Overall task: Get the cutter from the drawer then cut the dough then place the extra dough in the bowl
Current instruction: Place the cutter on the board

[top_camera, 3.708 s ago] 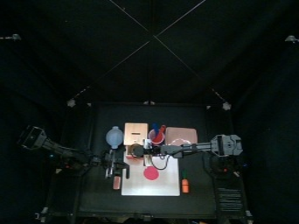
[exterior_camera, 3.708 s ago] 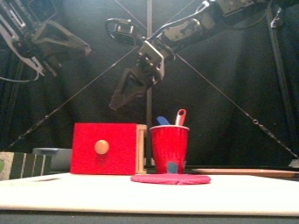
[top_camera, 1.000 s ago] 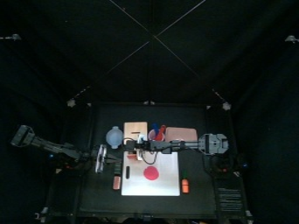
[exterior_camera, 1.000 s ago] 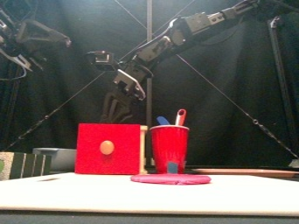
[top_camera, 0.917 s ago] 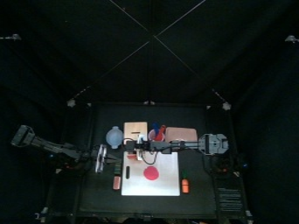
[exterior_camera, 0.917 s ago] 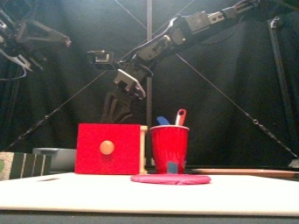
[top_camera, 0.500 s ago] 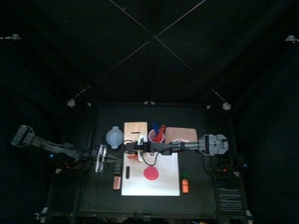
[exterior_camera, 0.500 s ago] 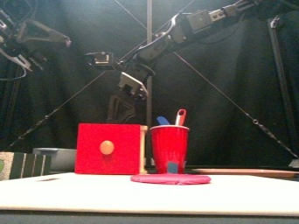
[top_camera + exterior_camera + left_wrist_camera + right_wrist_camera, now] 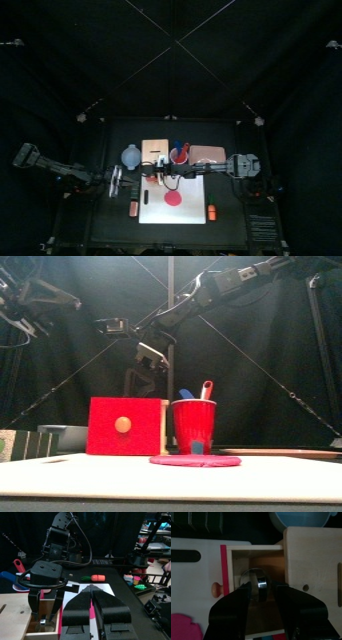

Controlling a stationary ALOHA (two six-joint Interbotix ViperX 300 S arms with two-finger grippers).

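Observation:
The wooden box [image 9: 155,150] stands at the back left of the white board [image 9: 187,212], and its red drawer front [image 9: 123,426] is pulled out. Inside the drawer lies the round metal cutter [image 9: 254,578]. My right gripper [image 9: 261,587] hangs open just above it, one jaw on each side of the drawer's middle, holding nothing. The front view shows that gripper [image 9: 150,358] above the box. The flat red dough [image 9: 175,199] lies on the board. The blue-grey bowl [image 9: 130,155] sits left of the box. My left gripper [image 9: 91,588] is shut and empty, left of the board [image 9: 118,182].
A red cup [image 9: 194,426] with two toy knives stands right of the box. A pink tray [image 9: 206,153] lies behind the board on the right. Small orange toy foods lie at the board's left edge [image 9: 134,209] and right edge [image 9: 211,212].
The right gripper has come down a little toward the open drawer. Since the oldest frames, the left arm has drawn back to the left.

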